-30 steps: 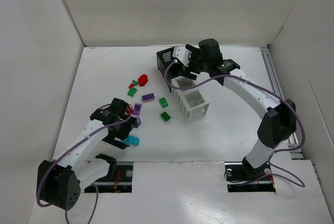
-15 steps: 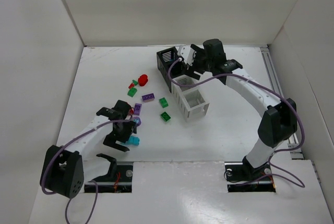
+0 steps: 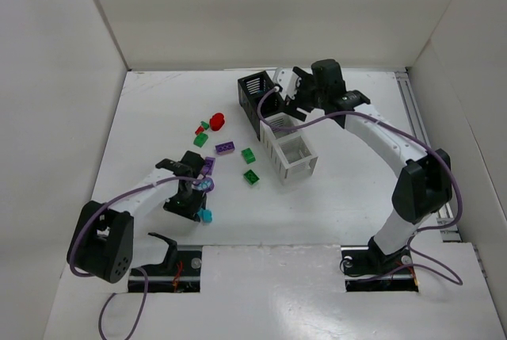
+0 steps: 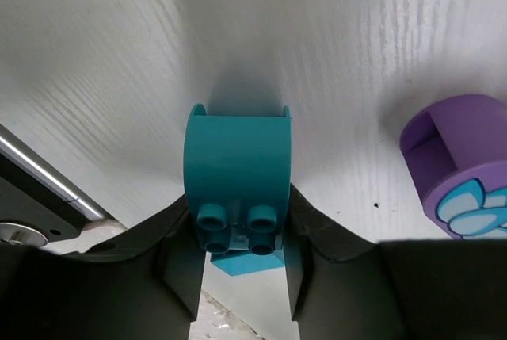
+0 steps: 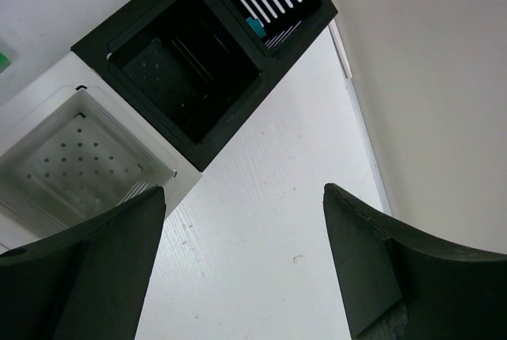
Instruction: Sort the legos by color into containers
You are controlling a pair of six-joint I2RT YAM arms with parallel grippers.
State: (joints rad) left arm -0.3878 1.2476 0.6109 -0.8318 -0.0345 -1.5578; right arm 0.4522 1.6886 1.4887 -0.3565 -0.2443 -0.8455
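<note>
Since a second ago the left arm (image 3: 135, 197) has tucked in and bent down to the desk (image 3: 158, 118). Its left claw (image 4: 240, 233) squeezes the cyan lego (image 4: 238, 166), near a purple round piece (image 4: 455, 162). Farther off, the right claw (image 5: 242, 269) hangs wide open, holding nothing, over the containers (image 5: 170, 78).

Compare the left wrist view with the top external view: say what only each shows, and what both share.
Only left wrist: the studs on the cyan brick, and the left gripper tight against its sides. Only top external: the row of bins, the right gripper above it, green bricks, red pieces. Both: cyan brick beside the purple round piece.
</note>
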